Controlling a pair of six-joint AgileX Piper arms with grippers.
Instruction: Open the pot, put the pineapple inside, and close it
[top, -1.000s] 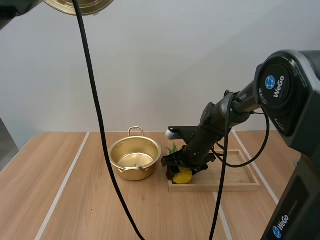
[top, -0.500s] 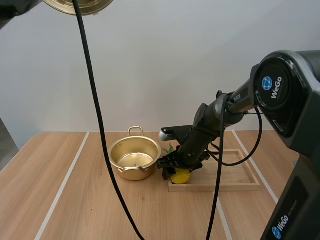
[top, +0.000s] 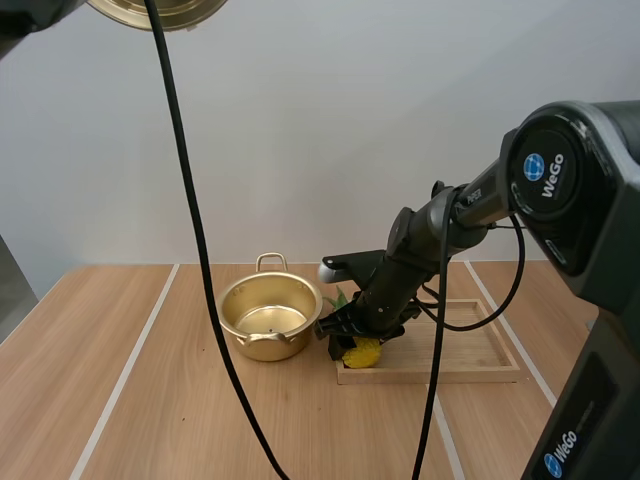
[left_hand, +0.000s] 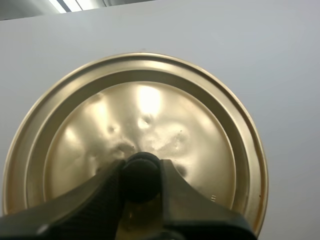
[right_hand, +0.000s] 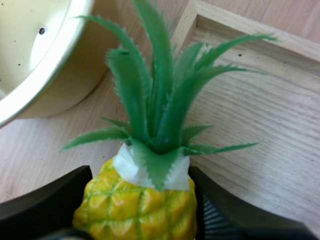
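At the upper left of the frame, our left gripper (left_hand: 141, 172) is clamped on the black knob (left_hand: 141, 179) of the round golden metal lid (top: 158, 10), holding it high so the pot's mouth is free. Left of centre on the pale wooden table (top: 60, 360), the golden two-handled pot (top: 270, 318) stands open. Just right of it, our right gripper (top: 350, 338) pinches the yellow plastic pineapple (right_hand: 145, 200) in the near left corner of the shallow wooden tray (top: 480, 376), seemingly ready to lift it.

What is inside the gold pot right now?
Nothing: the pot stands open, bare bottom showing; its near inner wall hides behind the rim. The left end effector holds the lid aloft; the right end effector grips the pineapple on the tray.
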